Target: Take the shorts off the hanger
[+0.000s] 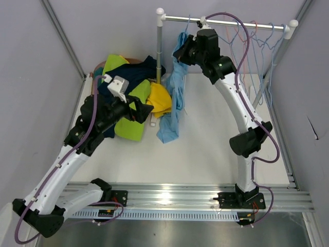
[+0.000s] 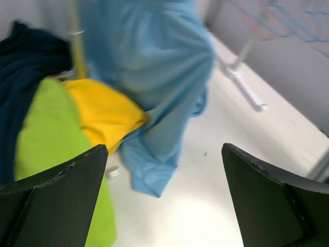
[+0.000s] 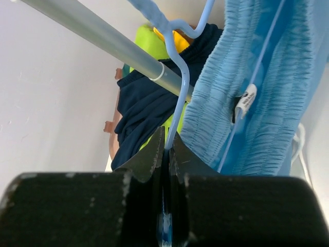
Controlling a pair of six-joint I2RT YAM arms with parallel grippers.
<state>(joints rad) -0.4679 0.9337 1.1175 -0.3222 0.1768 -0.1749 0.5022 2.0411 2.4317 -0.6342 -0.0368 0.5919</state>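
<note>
At upper centre of top view, light blue shorts (image 1: 175, 98) hung on blue hanger (image 3: 181, 85) off rail (image 1: 226, 21); soft, light, prob. snaggy at elastic waistband, so best pinched there. Right gripper (image 3: 165, 141) clamped on hanger wire; left gripper (image 2: 164, 195) spread wide, empty, near other shorts (image 1: 131, 126) mid-left.

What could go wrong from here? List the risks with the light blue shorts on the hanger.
1. The right fingers pinch the thin wire of the blue hanger; it may twist or slip.
2. Its hook sits over the rail; a sideways pull could snag there.
3. The left fingers are open, empty; nothing frees the light blue shorts.
</note>
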